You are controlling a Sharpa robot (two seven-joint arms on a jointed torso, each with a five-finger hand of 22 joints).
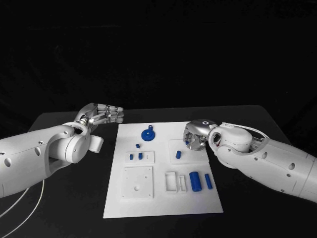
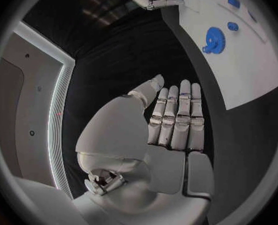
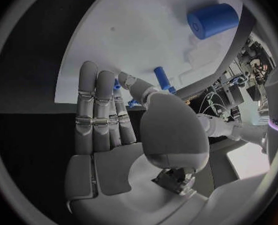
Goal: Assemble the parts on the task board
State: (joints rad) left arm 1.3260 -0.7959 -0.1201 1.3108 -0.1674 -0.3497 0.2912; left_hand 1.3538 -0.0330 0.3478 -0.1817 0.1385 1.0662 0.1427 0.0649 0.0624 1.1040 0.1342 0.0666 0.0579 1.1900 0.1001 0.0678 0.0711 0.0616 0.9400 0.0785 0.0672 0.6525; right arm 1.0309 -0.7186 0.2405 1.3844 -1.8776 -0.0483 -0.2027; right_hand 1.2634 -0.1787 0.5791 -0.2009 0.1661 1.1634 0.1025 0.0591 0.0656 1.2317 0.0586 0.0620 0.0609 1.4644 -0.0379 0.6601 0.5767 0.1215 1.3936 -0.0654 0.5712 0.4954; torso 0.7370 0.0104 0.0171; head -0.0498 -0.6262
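Observation:
The white task board (image 1: 166, 198) lies in the middle of the black table. On it are a blue gear (image 1: 148, 134), small blue pegs (image 1: 137, 146) (image 1: 179, 154) and two blue cylinders (image 1: 195, 181). My left hand (image 1: 101, 115) hangs over the table just off the board's far left corner; in the left wrist view the left hand (image 2: 176, 120) is flat, fingers straight, holding nothing, with the gear (image 2: 213, 39) beyond it. My right hand (image 1: 196, 134) hovers over the board's far right part. In the right wrist view the right hand (image 3: 104, 115) is curled, a small blue peg (image 3: 162, 78) between its thumb and fingertips.
White raised blocks (image 1: 137, 181) (image 1: 176, 181) sit on the board's near half. A blue cylinder (image 3: 212, 20) lies further along the board (image 3: 133, 40) in the right wrist view. Bare black table (image 1: 73, 198) flanks the board on both sides.

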